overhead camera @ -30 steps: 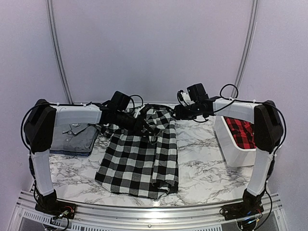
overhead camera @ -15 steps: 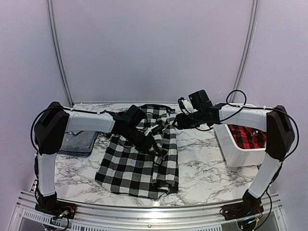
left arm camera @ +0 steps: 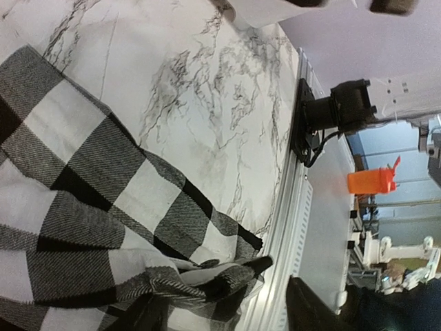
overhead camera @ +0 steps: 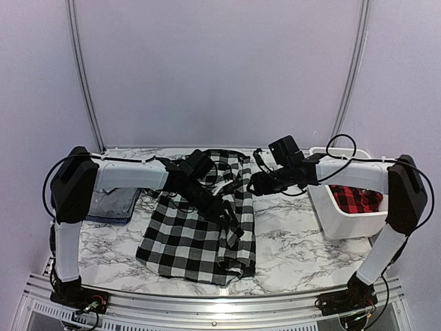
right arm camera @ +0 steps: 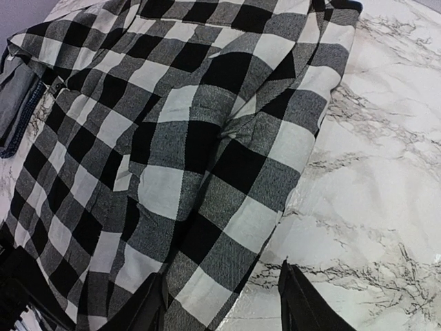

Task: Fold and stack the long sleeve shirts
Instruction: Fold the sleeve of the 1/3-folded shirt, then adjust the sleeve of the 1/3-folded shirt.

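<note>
Your black-and-white checked shirt [overhead camera: 193,241] lies spread in the middle of the marble table [overhead camera: 303,241], its collar end toward the far edge and its hem toward you, with a long fold of cloth running down its right side. Your left gripper [overhead camera: 229,212] is reached across the shirt and sits low over that folded strip. From the left wrist camera its fingers [left arm camera: 313,310] stand well apart, and the rumpled hem corner of the shirt lies on the table in front of the gap, not pinched by either finger. Your right gripper [overhead camera: 256,185] hangs just off the shirt's far right edge, near the collar end. From the right wrist camera its fingers [right arm camera: 300,307] are also set apart, with checked cloth and bare marble showing through the gap and nothing caught between them. So neither gripper has hold of the shirt. The grey shirt [overhead camera: 110,203] lies folded at the left side of the table, just beside the checked one and partly hidden behind the arm above it. The red-and-black checked shirt [overhead camera: 355,198] sits inside the white bin [overhead camera: 337,221] at the right side of the table, well apart from the other two. Beyond the table's metal edge rail, the left wrist camera also catches an orange bottle [left arm camera: 372,181].
</note>
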`<state>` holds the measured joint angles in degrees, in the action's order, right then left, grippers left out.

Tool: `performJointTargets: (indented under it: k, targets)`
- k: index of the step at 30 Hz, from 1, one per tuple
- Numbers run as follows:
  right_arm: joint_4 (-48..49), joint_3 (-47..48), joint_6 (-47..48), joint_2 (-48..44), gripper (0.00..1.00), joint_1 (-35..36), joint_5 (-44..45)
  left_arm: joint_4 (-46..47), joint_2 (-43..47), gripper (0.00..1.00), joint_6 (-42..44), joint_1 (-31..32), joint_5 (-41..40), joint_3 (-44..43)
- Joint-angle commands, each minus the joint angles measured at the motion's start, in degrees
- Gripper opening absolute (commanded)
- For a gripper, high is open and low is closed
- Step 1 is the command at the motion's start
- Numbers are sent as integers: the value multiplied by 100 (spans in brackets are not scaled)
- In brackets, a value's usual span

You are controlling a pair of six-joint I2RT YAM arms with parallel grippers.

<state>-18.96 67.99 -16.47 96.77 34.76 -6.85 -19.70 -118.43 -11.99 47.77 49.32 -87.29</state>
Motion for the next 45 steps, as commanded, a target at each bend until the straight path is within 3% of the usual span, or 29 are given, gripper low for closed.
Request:
performJointTargets:
  k: [1, 6, 10, 22, 27, 33, 37, 42, 45]
  targets:
    - [-191, -145, -54, -387, 52, 75, 87, -295, 96, 71, 109, 49, -72, 21]
    - [-393, -414, 63, -651, 53, 397, 183, -256, 484, 75, -34, 24, -738, 222]
    - [-524, -585, 56, -821, 53, 848, 308, -192, 712, 69, -356, 8, -1169, 438]
    - [-433, -954, -740, -942, 59, 2087, 419, 174, 1490, 62, -1439, -376, -2470, 1499]
    - [-865, -902, -1152, -704, 61, 2364, 1088, 248, 1675, 62, -1543, -522, -2493, 1656]
    - [-504, -945, -1499, -507, 61, 2620, 910, 269, 1666, 62, -1543, -532, -2440, 1604]
    - [-557, -786, -1581, -253, 54, 2698, 852, 270, 1688, 62, -1513, -540, -2436, 1622]
    - [-1303, -274, -1340, -80, 20, 2702, 1146, 294, 1723, 62, -1461, -605, -2412, 1679]
    - [-2128, 243, -996, -22, 6, 2698, 1659, 296, 1748, 62, -1420, -636, -2393, 1697]
